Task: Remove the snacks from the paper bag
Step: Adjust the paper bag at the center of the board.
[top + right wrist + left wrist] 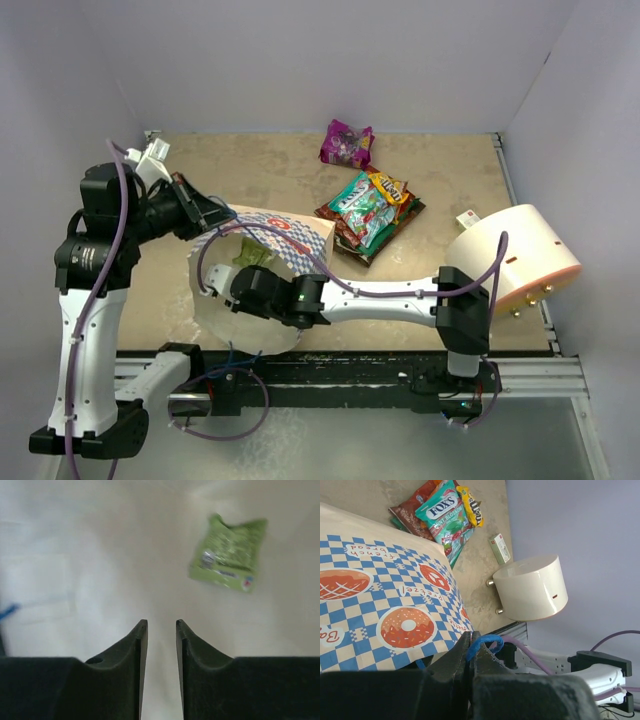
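Paper bag [285, 228] lies on its side on the table [260, 180]. Its long axis runs diagonally: the closed end points far-right toward the snack pile, and the wide open mouth faces near-left toward the arm bases. The checkered side with doughnut pictures faces up.

Left gripper [470, 637]: jaws pressed together on the blue string handle [482, 644] at the bag's mouth rim, with a loop of string showing above the fingertips.

Right gripper [161, 625]: reached in through the mouth, the arm lying across it from the right. Its jaws stand a narrow gap apart with nothing between them.

One green packet [227, 552] is inside the bag, flat on the pale inner wall, ahead and right of the right fingers and apart from them. Its crinkled end points deeper into the bag, slightly tilted. The print is too blurred to read.

Outside the bag, a pile of packets [370, 215] sits just beyond the closed end, its long axes roughly parallel to the bag. A magenta packet [347, 143] lies alone farther back.

A cream cylinder [515, 250] lies on its side at the right, with a small box [468, 218] beside it.
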{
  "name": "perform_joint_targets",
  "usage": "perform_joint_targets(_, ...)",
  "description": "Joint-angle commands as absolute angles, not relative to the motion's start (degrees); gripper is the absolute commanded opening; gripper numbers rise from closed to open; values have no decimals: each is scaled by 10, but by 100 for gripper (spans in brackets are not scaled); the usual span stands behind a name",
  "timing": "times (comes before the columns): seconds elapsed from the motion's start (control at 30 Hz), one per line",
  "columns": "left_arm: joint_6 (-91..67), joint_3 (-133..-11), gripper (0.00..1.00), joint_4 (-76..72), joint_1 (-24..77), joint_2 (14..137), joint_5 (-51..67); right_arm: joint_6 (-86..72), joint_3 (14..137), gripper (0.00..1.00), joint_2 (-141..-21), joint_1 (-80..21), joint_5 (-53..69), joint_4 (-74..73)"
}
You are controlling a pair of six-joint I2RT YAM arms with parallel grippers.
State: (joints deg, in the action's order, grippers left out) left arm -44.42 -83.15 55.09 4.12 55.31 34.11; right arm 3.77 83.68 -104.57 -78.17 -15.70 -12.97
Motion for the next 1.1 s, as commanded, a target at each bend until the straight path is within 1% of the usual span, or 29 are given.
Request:
perform_joint_targets(0.0,-444,-864,0,572,38,533,305,110,838,30,-1044,-770,-312,-163)
perform_joint_targets(0.1,-439,-869,0,595,38,525,278,137,809,28,-1038,-749,-334,-146)
perform_joint_targets(0.2,-438,-860,0,604,38,520,277,155,785,28,-1027,-724,-334,-121)
perform_joint_targets(0.33,-439,-852,0,602,38,518,281,170,784,28,-1025,-689,-325,-113)
perform_joint_targets(0.53,-439,-859,0,596,38,528,284,205,775,30,-1017,-648,-295,-67)
perform_joint_targets(0.77,-439,-859,0,587,38,543,290,279,763,35,-1014,-631,-233,-15)
perform_joint_targets(0.83,-439,-856,0,584,38,545,293,265,767,38,-1015,-631,-208,-17)
perform_joint_targets(0.97,-444,-844,0,572,38,550,309,143,764,44,-1011,-632,-164,-25)
perform_joint_targets(1.07,-446,-838,0,560,38,554,330,55,736,50,-1002,-635,-123,15)
